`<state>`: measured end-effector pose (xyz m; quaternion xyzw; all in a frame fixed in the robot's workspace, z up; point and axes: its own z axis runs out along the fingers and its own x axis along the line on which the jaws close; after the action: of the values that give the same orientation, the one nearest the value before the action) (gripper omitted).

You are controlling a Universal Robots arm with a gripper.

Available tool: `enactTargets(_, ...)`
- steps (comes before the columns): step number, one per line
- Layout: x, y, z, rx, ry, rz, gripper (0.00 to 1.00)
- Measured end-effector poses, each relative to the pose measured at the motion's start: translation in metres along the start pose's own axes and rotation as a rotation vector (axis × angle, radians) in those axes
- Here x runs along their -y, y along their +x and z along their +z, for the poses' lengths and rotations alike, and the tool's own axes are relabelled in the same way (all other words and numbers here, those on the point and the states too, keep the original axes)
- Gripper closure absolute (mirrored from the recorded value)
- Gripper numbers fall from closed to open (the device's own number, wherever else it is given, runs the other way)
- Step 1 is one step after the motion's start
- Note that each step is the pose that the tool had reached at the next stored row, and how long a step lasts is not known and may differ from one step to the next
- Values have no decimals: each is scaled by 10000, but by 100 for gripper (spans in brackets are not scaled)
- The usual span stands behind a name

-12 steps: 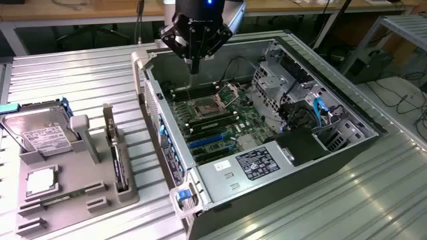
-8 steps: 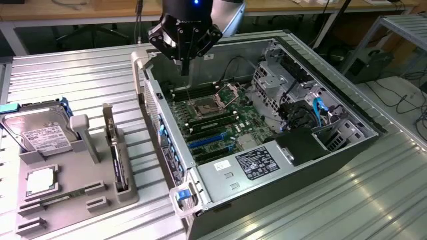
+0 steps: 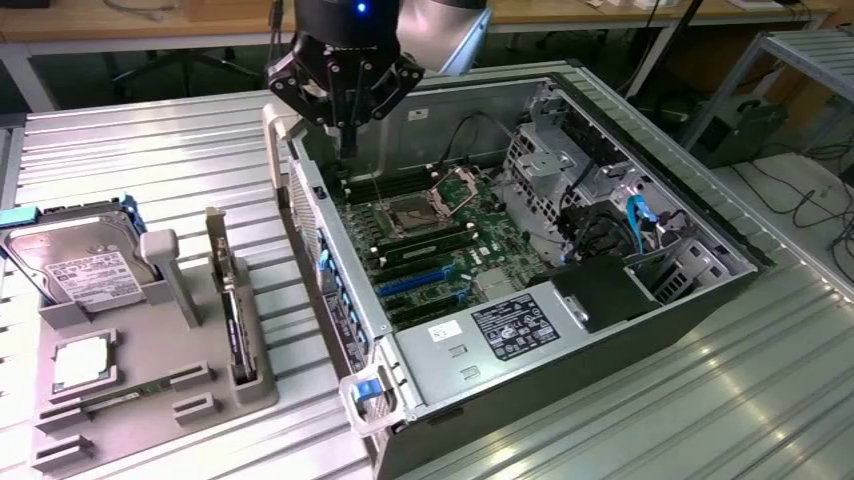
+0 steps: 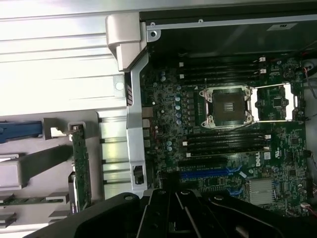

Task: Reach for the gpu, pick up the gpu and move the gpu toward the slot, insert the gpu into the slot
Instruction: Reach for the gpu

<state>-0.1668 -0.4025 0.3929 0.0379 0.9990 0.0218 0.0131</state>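
Looking at where you are, the biggest risk is the open computer case point(image 3: 601, 95). Your gripper point(image 3: 344, 145) hangs over the case's corner at the exterior view's left, above the motherboard point(image 3: 494, 240). If you swing low toward the card, you could clip the case's raised side wall.

Next is the grey holder point(image 3: 134, 405) on the table, well apart from the gripper. The gpu point(image 3: 238, 330) stands on edge in it, pale bracket end up, and it's untouched. It's thin and sits in a narrow groove, so I'd guess an off-centre grab tilts it or drags the holder along. The hard drive point(image 3: 87, 270) sits near it in the same holder, so don't mix them up.

The slot point(image 3: 416, 279), the blue strip on the board, is narrow. A crooked card could jam there.

As for the tool, it looks pinched together, with nothing in it and touching nothing.
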Motion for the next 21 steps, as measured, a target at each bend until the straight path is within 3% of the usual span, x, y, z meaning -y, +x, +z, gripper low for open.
enactTargets(21, 49, 137, -2, 0, 0, 0, 89)
